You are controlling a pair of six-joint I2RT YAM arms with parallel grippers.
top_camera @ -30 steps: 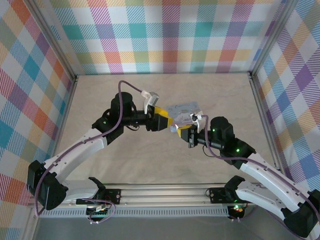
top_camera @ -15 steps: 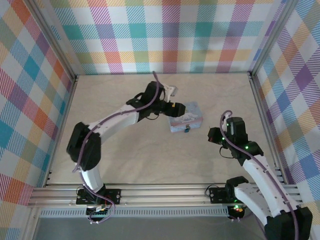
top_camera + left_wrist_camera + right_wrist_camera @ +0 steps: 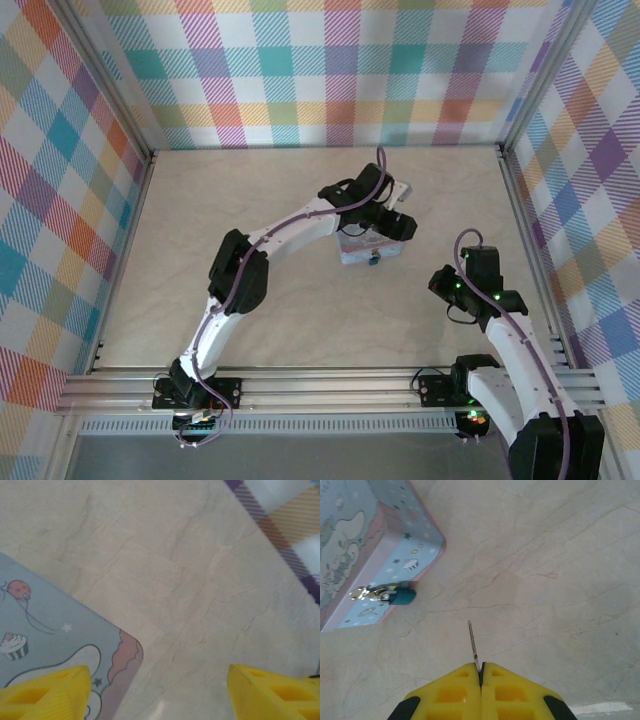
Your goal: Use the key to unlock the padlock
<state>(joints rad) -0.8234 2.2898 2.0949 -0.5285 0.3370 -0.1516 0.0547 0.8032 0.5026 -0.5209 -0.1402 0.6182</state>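
Key (image 3: 472,640) pinched in closed right gripper (image 3: 480,672), apart from padlock (image 3: 402,596).
Left gripper (image 3: 157,690) spread wide over cartoon tin (image 3: 55,625) corner, gripping nothing.

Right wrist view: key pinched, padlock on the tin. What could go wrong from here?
1. The right claw pinches the thin key by its end; it may twist or slip on contact.
2. The padlock hangs low on the tin's side, keyhole unseen, so alignment is hard.
3. The left claw hangs open over the tin's corner, gripping nothing; a push could slide the tin.
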